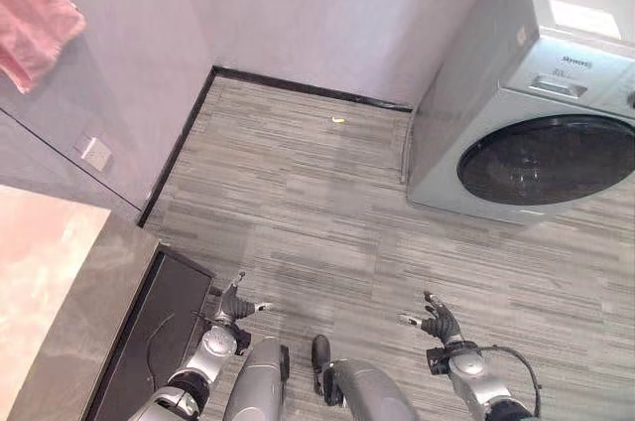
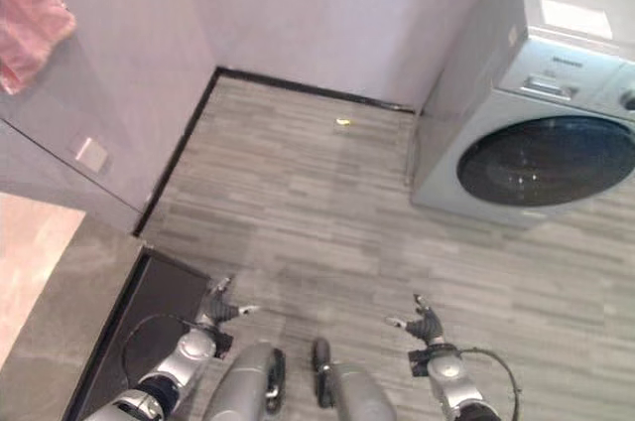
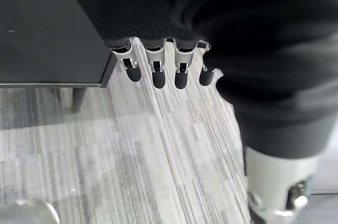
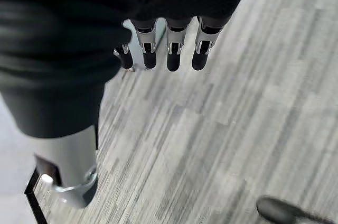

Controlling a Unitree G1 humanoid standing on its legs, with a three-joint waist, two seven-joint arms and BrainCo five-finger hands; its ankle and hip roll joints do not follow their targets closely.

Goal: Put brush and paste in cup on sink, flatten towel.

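Our left hand point(image 1: 233, 308) hangs relaxed beside the dark cabinet point(image 1: 159, 327) edge, our right hand point(image 1: 440, 323) spread empty over open floor point(image 1: 327, 222). The pink towel point(image 1: 35, 19) hangs upper left; the washing machine point(image 1: 536, 133) bounds the right.

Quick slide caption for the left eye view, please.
Both hands, left and right, open and empty above the floor; pink towel hanging at left.
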